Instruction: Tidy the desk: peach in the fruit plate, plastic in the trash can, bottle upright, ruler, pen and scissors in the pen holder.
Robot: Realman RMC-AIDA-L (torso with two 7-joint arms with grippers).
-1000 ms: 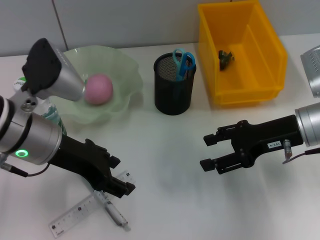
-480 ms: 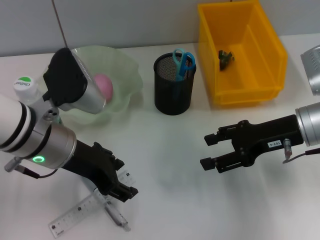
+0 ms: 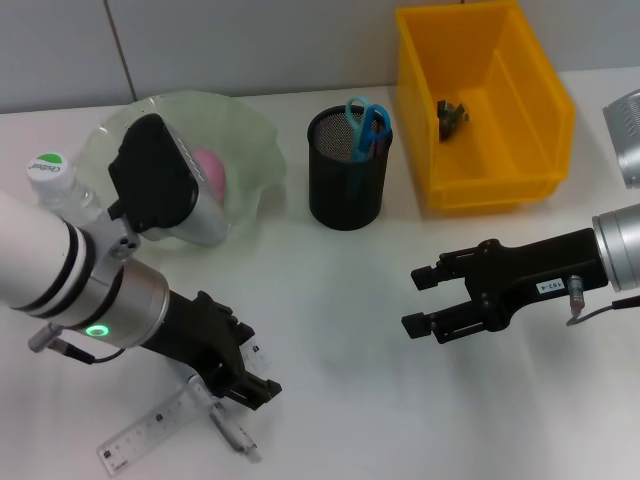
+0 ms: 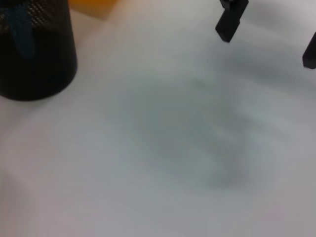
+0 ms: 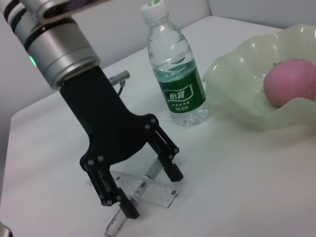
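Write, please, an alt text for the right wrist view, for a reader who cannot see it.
The left gripper reaches down with open fingers over a clear ruler and a pen lying crossed on the white desk. Behind it a water bottle with a green label stands upright, next to a pale green fruit plate holding a pink peach.

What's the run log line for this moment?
left gripper: jaws open, over ruler and pen | right gripper: open, idle above table | peach: in fruit plate | bottle: upright | scissors: in pen holder
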